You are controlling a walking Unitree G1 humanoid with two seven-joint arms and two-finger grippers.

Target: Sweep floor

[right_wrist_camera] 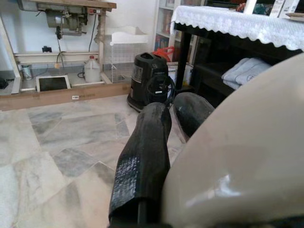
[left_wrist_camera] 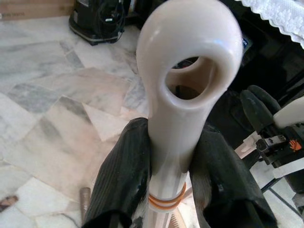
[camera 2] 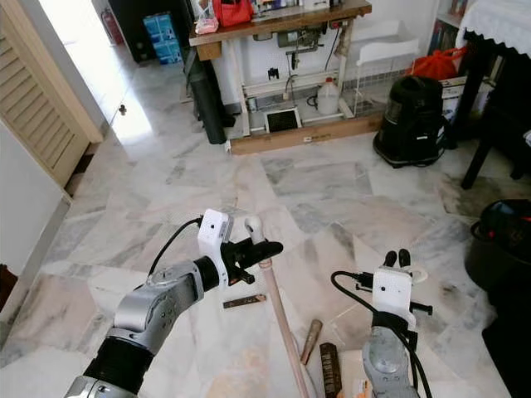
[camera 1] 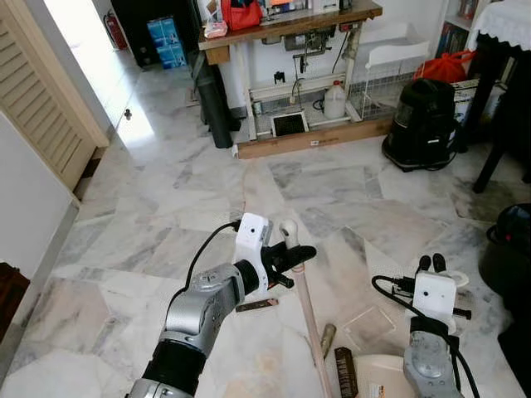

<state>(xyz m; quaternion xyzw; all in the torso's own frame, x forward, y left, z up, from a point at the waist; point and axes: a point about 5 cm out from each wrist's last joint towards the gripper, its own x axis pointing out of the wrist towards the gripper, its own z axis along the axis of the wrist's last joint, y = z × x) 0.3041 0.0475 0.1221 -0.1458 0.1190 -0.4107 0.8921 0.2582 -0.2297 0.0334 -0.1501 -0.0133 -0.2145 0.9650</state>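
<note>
My left gripper (camera 1: pixel 300 255) is shut on the cream broom handle (camera 1: pixel 305 298) just below its looped top end (left_wrist_camera: pixel 192 52). The handle slants down toward the floor in front of me. In the left wrist view both black fingers (left_wrist_camera: pixel 123 180) press against the handle's sides. My right gripper (camera 1: pixel 431 264) is low at the right, fingers close together, holding a cream dustpan's upright handle between them. Small brown bits of litter (camera 1: pixel 257 305) and a clear plastic square (camera 1: pixel 371 325) lie on the marble floor by the broom.
A wooden workbench (camera 1: pixel 290 25) with a white jug (camera 1: pixel 334 101) under it stands at the back. A black vacuum cleaner (camera 1: pixel 423 124) and a dark table leg (camera 1: pixel 489 157) are at the right. A black bin (camera 1: pixel 510 249) is near right; a louvred door (camera 1: pixel 41 108) is left.
</note>
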